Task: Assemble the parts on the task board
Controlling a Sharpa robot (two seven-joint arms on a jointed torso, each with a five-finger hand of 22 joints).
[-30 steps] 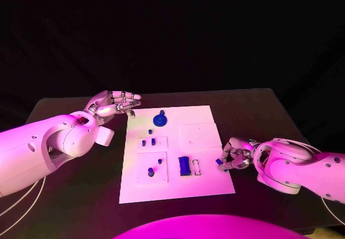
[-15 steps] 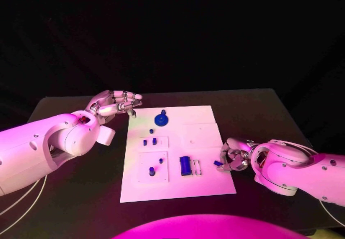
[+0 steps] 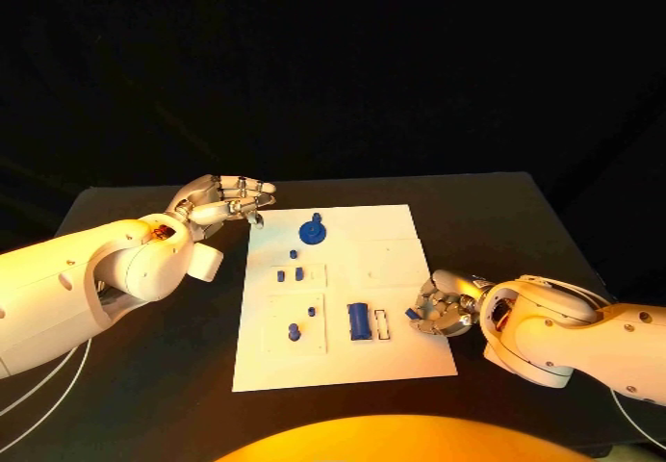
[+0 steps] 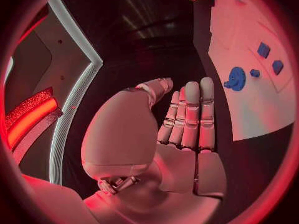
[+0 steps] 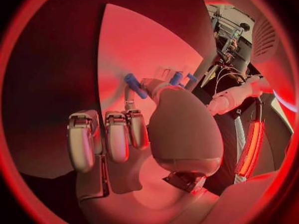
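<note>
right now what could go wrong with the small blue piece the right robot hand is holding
The right robot hand pinches the small blue part by its fingertips over the white task board's right edge; a light grip like that could slip and drop it. The hand also hides some of the part from the head view, so alignment may be off. The long blue block stands close and could be knocked.

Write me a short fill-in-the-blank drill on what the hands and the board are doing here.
1. The right hand pinches a small ____ part.
2. That hand is over the white board's ____ edge.
3. The left hand holds ____.
4. The round blue part lies nearer the ____ hand.

Missing words: blue; right; nothing; left
</note>
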